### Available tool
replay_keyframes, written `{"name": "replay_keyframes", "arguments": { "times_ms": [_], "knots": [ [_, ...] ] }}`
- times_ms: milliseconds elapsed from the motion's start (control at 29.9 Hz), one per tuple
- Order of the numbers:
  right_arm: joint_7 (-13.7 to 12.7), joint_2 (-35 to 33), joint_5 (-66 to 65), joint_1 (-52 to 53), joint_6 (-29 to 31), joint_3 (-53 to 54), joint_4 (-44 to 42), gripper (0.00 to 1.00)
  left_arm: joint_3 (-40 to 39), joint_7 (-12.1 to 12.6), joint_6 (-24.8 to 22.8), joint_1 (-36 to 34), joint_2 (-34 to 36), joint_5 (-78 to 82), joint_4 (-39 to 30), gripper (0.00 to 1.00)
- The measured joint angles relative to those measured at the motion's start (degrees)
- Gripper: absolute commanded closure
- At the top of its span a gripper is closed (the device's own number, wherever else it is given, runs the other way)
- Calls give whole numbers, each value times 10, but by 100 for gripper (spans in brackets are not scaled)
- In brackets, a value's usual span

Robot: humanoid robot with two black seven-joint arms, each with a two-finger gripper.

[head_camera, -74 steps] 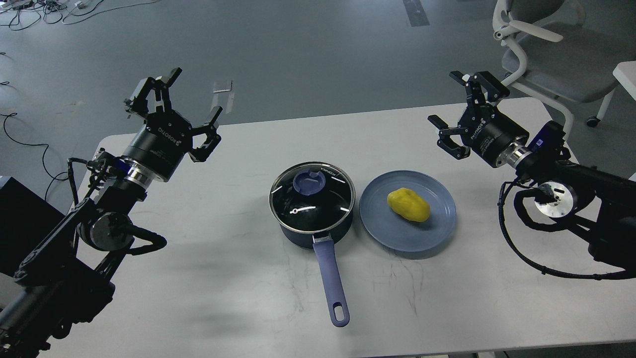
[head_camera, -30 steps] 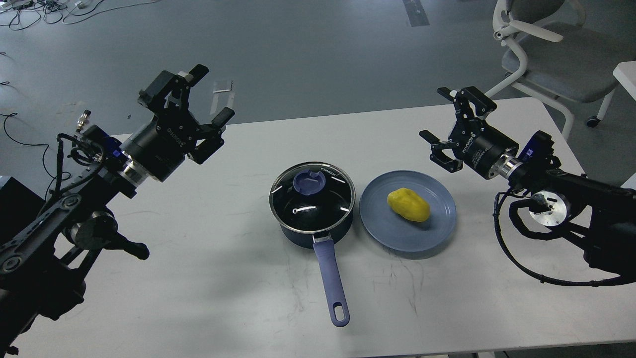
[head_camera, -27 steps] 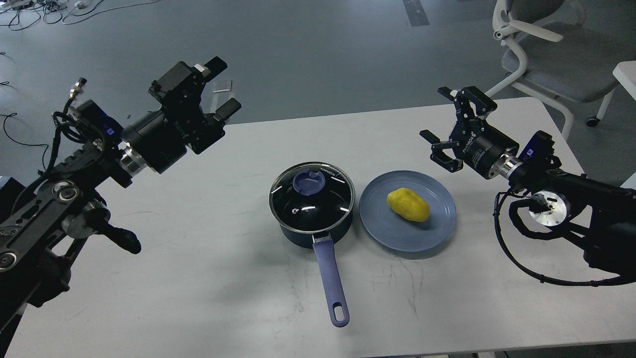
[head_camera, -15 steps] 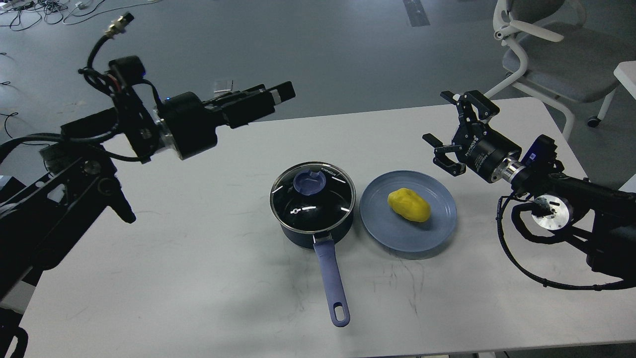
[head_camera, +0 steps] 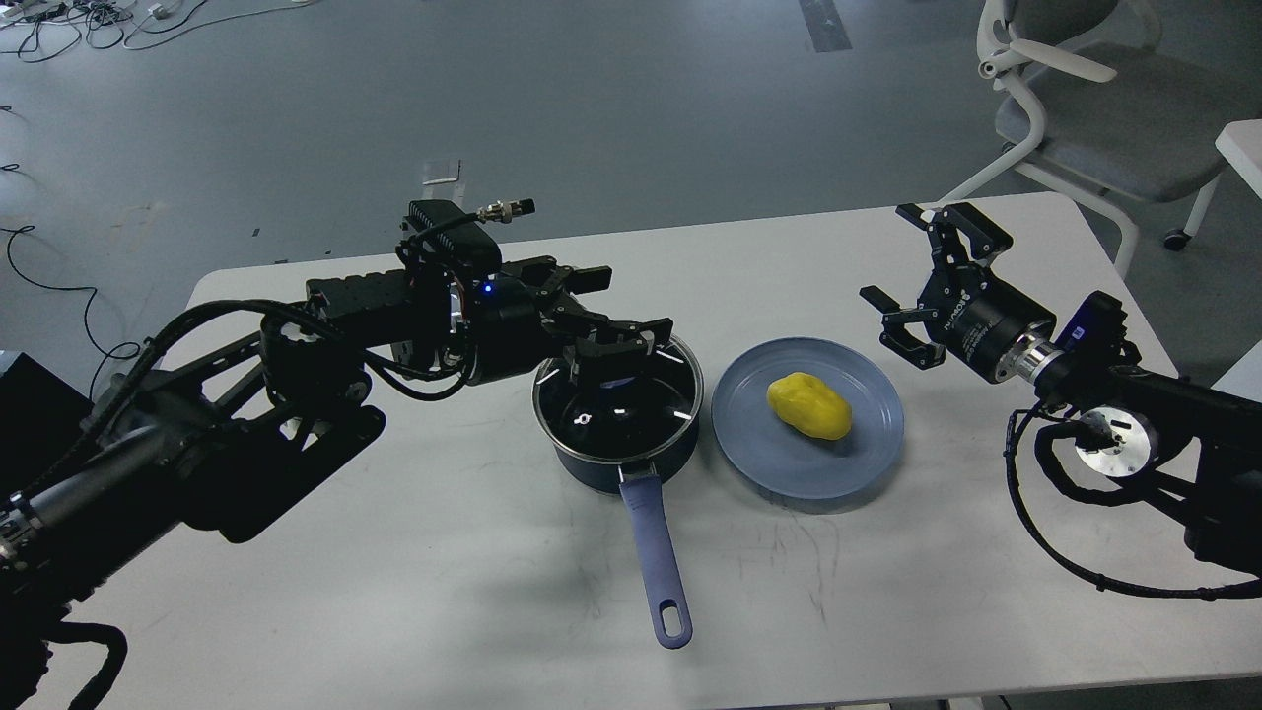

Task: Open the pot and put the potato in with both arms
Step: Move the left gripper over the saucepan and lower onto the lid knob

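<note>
The dark navy pot [head_camera: 595, 472] stands mid-table with its glass lid [head_camera: 636, 419] on and its long blue handle [head_camera: 651, 552] pointing toward me. My left gripper [head_camera: 616, 345] is over the lid's far half, its fingers [head_camera: 646, 331] spread around the blue knob, which is mostly hidden. I cannot tell whether they touch it. The yellow potato [head_camera: 809, 405] lies on a flat blue plate [head_camera: 764, 454] right of the pot. My right gripper [head_camera: 895, 281] is open and empty above the table, right of the plate.
The white table [head_camera: 394, 592] ends close behind both grippers and at the right by my right arm. A grey office chair [head_camera: 1085, 108] stands behind the far right corner. A white surface edge [head_camera: 1244, 148] shows at far right.
</note>
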Motion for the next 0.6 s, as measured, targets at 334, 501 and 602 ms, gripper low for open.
{"name": "replay_keyframes", "arguments": {
  "times_ms": [334, 501, 602],
  "knots": [
    [0, 0, 0, -1, 0, 0, 1, 0, 19, -1, 25, 14, -19, 8, 31, 2],
    [0, 0, 0, -1, 0, 0, 1, 0, 21, -1, 35, 27, -23, 16, 48, 2],
    [0, 0, 0, -1, 0, 0, 1, 0, 21, -1, 39, 35, -25, 17, 51, 2]
  ]
}}
